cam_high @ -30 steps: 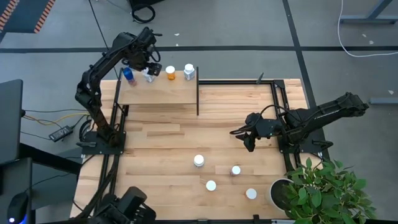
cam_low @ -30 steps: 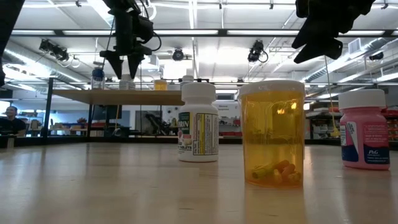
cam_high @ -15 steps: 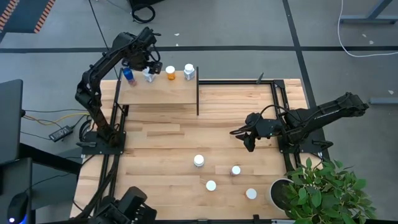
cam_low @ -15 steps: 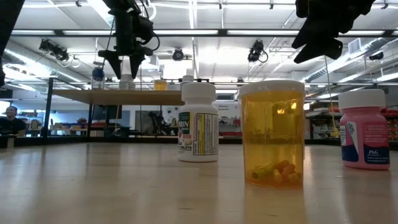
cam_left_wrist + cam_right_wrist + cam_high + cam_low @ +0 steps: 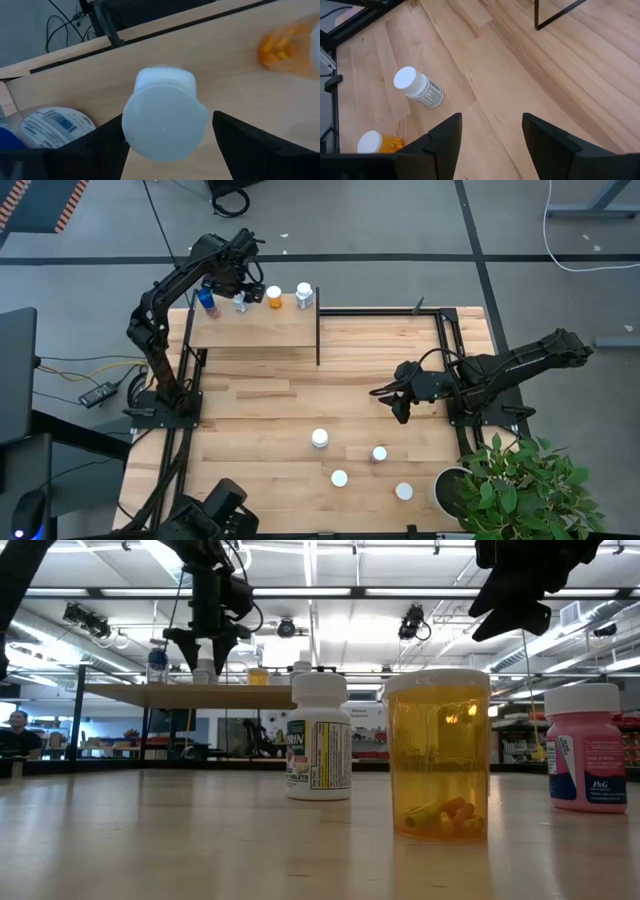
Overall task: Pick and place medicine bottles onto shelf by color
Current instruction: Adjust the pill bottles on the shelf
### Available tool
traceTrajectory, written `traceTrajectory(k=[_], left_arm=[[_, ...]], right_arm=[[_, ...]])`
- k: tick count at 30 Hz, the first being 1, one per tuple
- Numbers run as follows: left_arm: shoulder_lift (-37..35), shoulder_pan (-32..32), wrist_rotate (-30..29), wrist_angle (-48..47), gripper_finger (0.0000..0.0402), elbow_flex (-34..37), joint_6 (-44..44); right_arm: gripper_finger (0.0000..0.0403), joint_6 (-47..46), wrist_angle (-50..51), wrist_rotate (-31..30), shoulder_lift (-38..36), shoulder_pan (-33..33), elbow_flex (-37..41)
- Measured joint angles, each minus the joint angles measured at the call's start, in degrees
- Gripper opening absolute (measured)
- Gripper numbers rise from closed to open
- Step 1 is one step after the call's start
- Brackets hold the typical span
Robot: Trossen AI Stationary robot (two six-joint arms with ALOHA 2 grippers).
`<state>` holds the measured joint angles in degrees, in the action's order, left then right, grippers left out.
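The shelf (image 5: 255,328) stands at the table's far left. On it stand a blue bottle (image 5: 207,301), a white-capped bottle (image 5: 165,120), an orange bottle (image 5: 274,296) and another white bottle (image 5: 304,296). My left gripper (image 5: 240,296) points down over the white-capped bottle, open, one finger on each side of its cap. Several more medicine bottles stand on the table near the front: a white one (image 5: 320,735), an orange one (image 5: 437,755) and a pink one (image 5: 585,745). My right gripper (image 5: 400,405) hangs open above the table's right middle, with nothing between its fingers. My left gripper comes at the white-capped bottle from above, and the bottle stands upright on the shelf. A gap shows between the cap (image 5: 200,112) and one finger (image 5: 240,140). The cap's edge meets the other finger (image 5: 107,145) in the picture, and I cannot tell whether they touch.
A black metal frame (image 5: 318,330) bounds the shelf's right end and runs along the table's far and right sides. A potted plant (image 5: 520,485) stands at the near right corner. Bare planks lie between the shelf and the front bottles.
My left gripper has rolled a little about its own axis over the white-capped bottle, staying open. The bottles on the shelf have kept their places.
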<state>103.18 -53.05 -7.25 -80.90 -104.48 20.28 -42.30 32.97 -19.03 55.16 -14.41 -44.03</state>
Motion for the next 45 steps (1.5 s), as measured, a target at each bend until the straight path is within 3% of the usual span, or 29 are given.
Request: traceTrajectory(k=[11, 27, 38, 45], left_arm=[[0.11, 0.34, 0.04, -1.96, 0.0248, 0.01, 1.58], [0.11, 0.34, 0.02, -5.47, 0.0243, -0.85, 5.75], [-0.53, 1.34, -0.23, -9.17, 0.0250, -13.73, 4.64], [-1.16, 0.92, -6.37, -9.05, 0.0254, -20.92, 5.72]], right_arm=[[0.0216, 0.04, -0.19, 0.00, 0.00, -0.02, 0.00], [0.0216, 0.29, -0.19, 0.00, 0.00, -0.02, 0.00], [0.0216, 2.28, -0.50, 0.00, 0.00, -0.02, 0.00], [0.0216, 2.78, -0.54, -0.01, 0.00, -0.02, 0.00]])
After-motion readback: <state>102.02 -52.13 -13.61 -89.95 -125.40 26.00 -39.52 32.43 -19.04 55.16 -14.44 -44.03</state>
